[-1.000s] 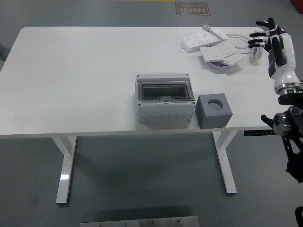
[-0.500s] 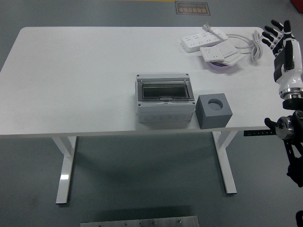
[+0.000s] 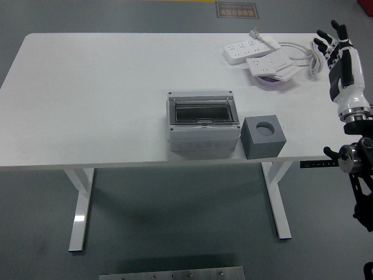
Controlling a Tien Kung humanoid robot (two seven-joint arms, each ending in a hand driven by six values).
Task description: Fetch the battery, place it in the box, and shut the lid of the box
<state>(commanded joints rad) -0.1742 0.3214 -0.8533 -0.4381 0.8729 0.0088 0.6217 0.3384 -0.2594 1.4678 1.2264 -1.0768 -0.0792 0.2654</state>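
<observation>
Box: a grey box (image 3: 203, 126) sits near the front edge of the white table (image 3: 93, 93), a bit right of the middle. It rests flat on the table.
Box long side: it runs left to right, along the table's front edge.
Box lid: a dark see-through lid (image 3: 202, 112) lies on top and faces up. It looks shut, but I cannot tell for sure.
Battery: I cannot pick out a battery anywhere.
Grey block: a grey cube (image 3: 264, 136) with a round hole in its top stands just beside the box, on its right. It looks very close to the box, maybe touching.
Power strips: white power strips (image 3: 250, 48) with white cords lie at the far right corner of the table. One rests on a purple round thing (image 3: 271, 83).
Right hand: the right hand (image 3: 338, 51) is up in the air past the table's right edge, near the cords. Its fingers are spread apart and hold nothing.
Writing: a dark sign (image 3: 236, 9) lies on the floor behind the table. Its words are too small to read.
Open room: the left half of the table is bare. There is also bare room behind the box.
Floor: a metal plate (image 3: 172, 273) shows at the bottom.
</observation>
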